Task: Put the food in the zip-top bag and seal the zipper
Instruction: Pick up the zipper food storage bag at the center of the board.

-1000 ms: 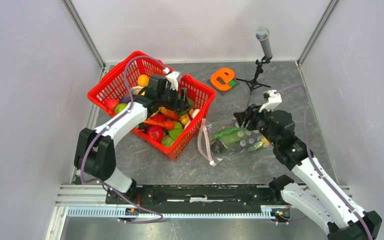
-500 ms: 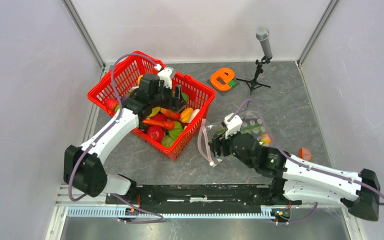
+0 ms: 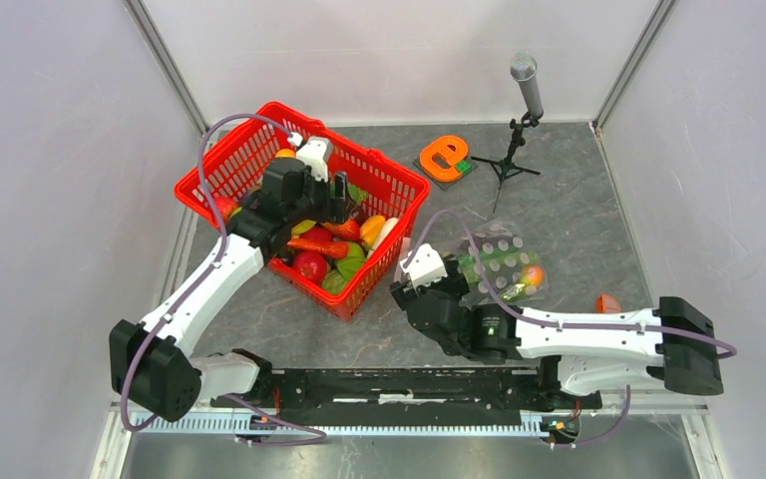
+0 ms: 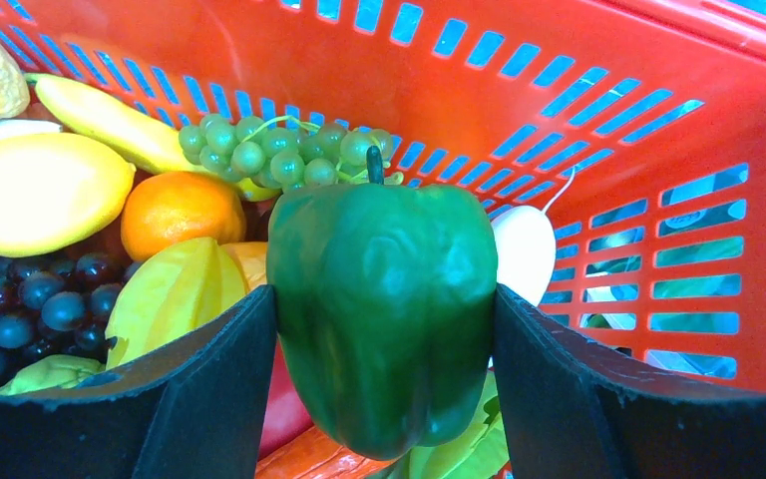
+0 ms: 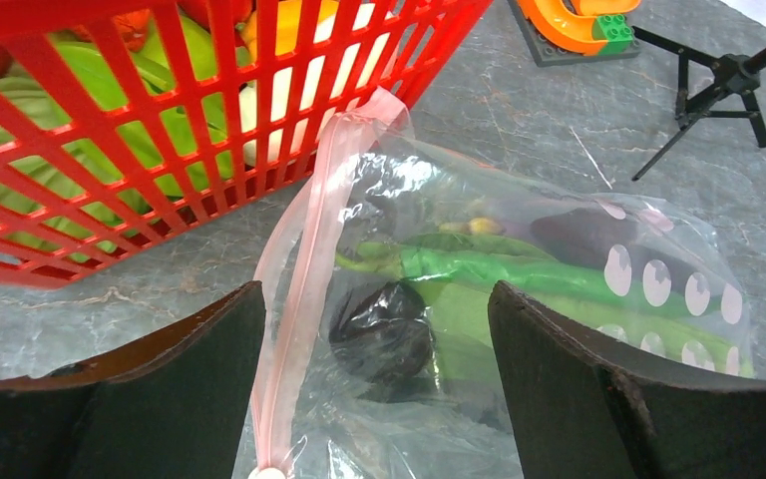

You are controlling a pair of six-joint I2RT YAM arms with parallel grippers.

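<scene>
Zip-top bag [image 5: 519, 200], clear dotted plastic, looking limp: you hover over pink zipper strip [image 5: 304, 289] lower left. Right claw [image 5: 374, 291] gaping; left claw [image 4: 384, 297] clamping green pepper [image 4: 384, 339].

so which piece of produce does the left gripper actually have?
The green bell pepper, pinched by the left gripper; the orange, lemon and grapes lie loose behind it.

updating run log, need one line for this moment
left claw: holds green pepper in red basket | right claw: open over zipper | bag: food inside
</scene>
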